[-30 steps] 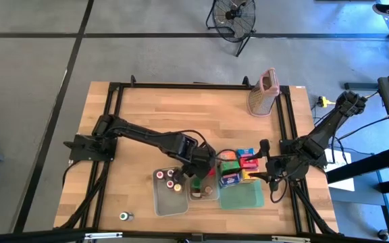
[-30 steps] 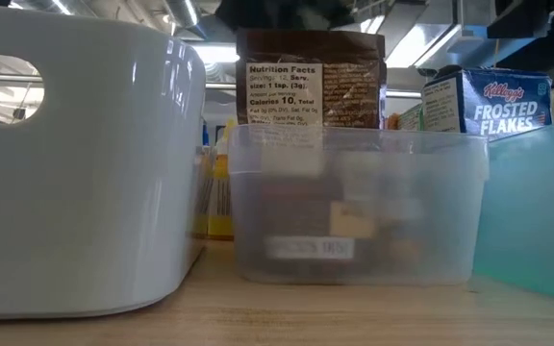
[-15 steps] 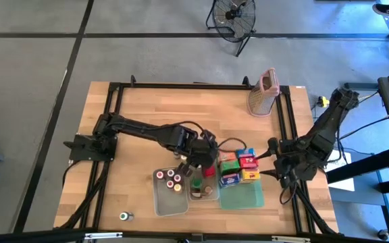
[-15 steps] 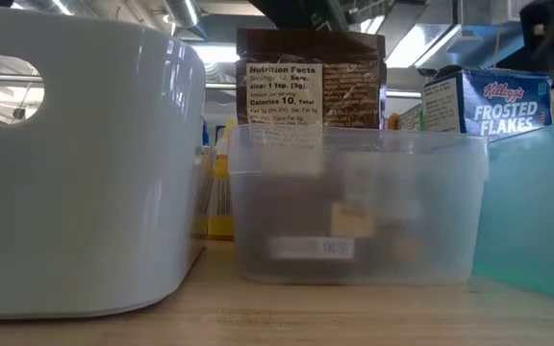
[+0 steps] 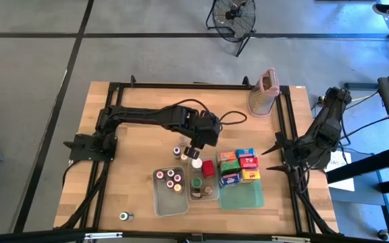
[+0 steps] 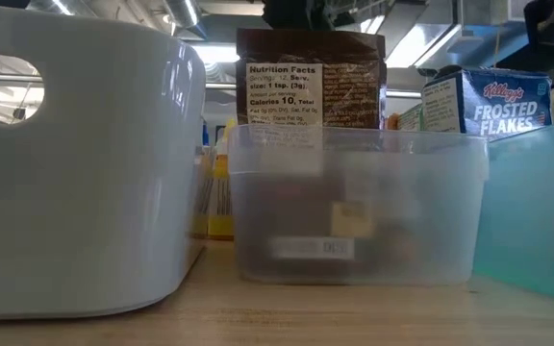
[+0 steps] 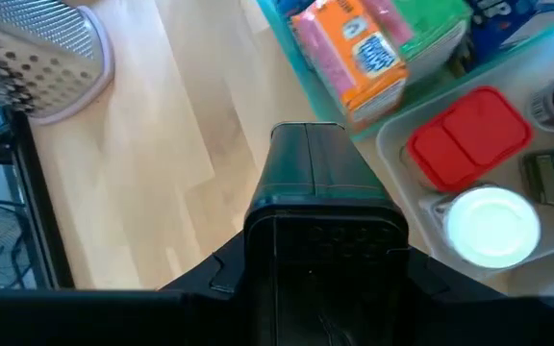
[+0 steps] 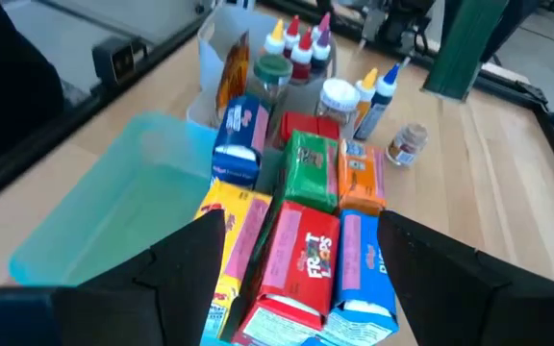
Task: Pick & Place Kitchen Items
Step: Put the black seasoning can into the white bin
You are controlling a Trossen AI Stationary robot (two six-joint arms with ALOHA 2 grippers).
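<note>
Several small cartons (image 5: 239, 166) (image 8: 301, 221), red, green, orange, blue and yellow, stand on the far part of a green tray (image 5: 245, 197). Beside the tray, a clear small tub (image 5: 202, 190) holds a green-capped jar. A larger tub (image 5: 169, 196) holds red-capped bottles. A white-capped jar (image 5: 196, 163) (image 7: 493, 226) and a red-lidded box (image 5: 208, 169) (image 7: 469, 139) sit in the small tub. My left gripper (image 5: 196, 143) (image 7: 308, 144) hovers part open just beyond these tubs. My right gripper (image 5: 272, 145) (image 8: 301, 250) is open, off the tray's right side, facing the cartons.
A metal grater (image 5: 263, 91) with a pink top stands near the far right corner. Two small bottles (image 5: 179, 153) stand on the wood beyond the larger tub. A lone jar (image 5: 123, 216) sits near the near left edge. Bare wood lies across the far left.
My left gripper has risen from over the small tub and drawn back toward the far edge. My right gripper has pulled away from the cartons toward the table's right edge. The cartons stay on the tray.
</note>
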